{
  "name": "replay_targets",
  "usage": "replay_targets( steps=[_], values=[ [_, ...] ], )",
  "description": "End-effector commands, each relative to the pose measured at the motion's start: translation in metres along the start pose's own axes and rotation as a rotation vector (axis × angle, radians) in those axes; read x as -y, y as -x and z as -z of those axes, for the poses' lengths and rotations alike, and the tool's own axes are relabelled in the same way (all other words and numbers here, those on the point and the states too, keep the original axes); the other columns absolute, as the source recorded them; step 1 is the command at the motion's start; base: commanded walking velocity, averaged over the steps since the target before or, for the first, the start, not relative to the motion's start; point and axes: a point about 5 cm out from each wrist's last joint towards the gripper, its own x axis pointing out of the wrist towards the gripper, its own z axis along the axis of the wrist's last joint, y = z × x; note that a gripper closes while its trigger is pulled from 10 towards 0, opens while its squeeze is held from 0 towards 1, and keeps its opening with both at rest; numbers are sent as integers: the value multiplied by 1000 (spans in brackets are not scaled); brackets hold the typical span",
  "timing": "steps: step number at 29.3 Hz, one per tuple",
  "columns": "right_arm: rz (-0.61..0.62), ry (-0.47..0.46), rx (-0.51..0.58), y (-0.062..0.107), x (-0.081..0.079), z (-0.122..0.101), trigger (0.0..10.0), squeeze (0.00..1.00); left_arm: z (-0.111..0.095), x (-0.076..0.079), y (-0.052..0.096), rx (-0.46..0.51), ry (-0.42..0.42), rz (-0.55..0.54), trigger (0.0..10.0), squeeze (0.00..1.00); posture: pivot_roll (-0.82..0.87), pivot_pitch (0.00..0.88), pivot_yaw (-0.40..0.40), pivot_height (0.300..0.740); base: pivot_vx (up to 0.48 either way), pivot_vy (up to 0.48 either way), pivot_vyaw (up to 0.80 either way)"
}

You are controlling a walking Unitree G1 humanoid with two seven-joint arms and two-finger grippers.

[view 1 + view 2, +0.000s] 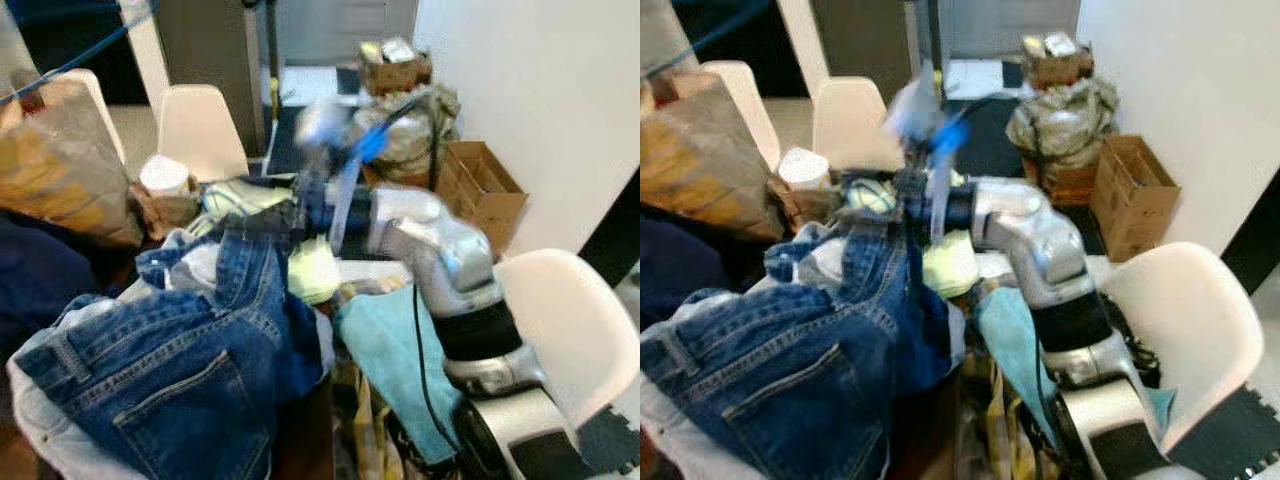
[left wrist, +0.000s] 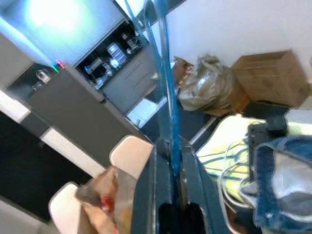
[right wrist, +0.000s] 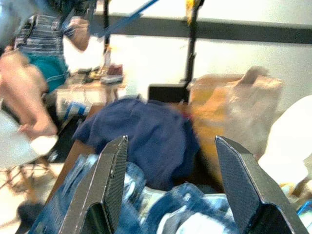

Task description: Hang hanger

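Although blur smears the middle of the left eye view, I can make out my right arm (image 1: 440, 260) reaching across a heap of clothes, its far end lost in a pale blue streak (image 1: 350, 170) that may be the hanger; I cannot tell its shape there. Blue jeans (image 1: 190, 350) lie over the heap, cut off at the lower edge, beside a teal cloth (image 1: 385, 350) and a yellow-green garment (image 1: 312, 270). A white chair (image 1: 575, 320) stands just beside my arm on the right, and a cardboard box (image 1: 485, 190) sits against the white wall, so room on that side is tight.

From the right eye view, the same scene shows a crumpled brown paper bag (image 1: 705, 165) at the left and another white chair (image 1: 850, 125) behind the pile.

Along my left wrist view, my left gripper (image 2: 171, 183) is pressed together on a translucent blue hanger (image 2: 163, 97), whose bar runs up and out of frame, its hook unseen.

Through my right wrist view, my right gripper (image 3: 170, 185) is spread wide with nothing between its fingers (image 3: 112, 180), above denim and a dark navy garment (image 3: 146, 141). A person's bare legs (image 3: 24, 107) appear blurred at the edge.
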Motion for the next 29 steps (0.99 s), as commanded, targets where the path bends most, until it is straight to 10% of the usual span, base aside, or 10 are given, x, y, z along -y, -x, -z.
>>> replay_targets(
  steps=[1, 5, 6, 9, 16, 18, 29],
  values=[
    [31, -26, 47, 2, 5, -4, 10000, 0, 5, 1, -2, 25, 62, -43, 980, 0, 21, 29, 17, 740, 0, 0, 0],
    [153, -67, 162, 12, 21, -18, 10000, 0, 28, 13, -15, 112, 214, -265, 3176, 0, 12, 29, 19, 740, 0, 0, 0],
    [237, -24, 115, 13, 29, -14, 10000, 0, 44, 32, -29, 133, 312, -310, 9961, 0, 3, 29, 21, 740, 0, 0, 0],
    [345, 113, -6, 2, 39, -16, 10000, 0, 60, 75, -62, 173, 459, -262, 10000, 0, -15, 25, 19, 740, 0, 0, 0],
    [378, 264, -57, -18, 41, -38, 10000, 0, 56, 105, -84, 207, 534, -153, 10000, 0, -26, 23, 15, 740, 0, 0, 0],
    [350, 441, -17, -52, 26, -98, 10000, 0, 49, 133, -98, 213, 579, -35, 10000, 0, -40, 42, 4, 740, 0, 0, 0],
    [276, 493, 116, -79, -5, -146, 10000, 0, 42, 146, -101, 196, 608, -19, 10000, 0, -33, 55, 16, 740, 0, 0, 0]
  ],
)
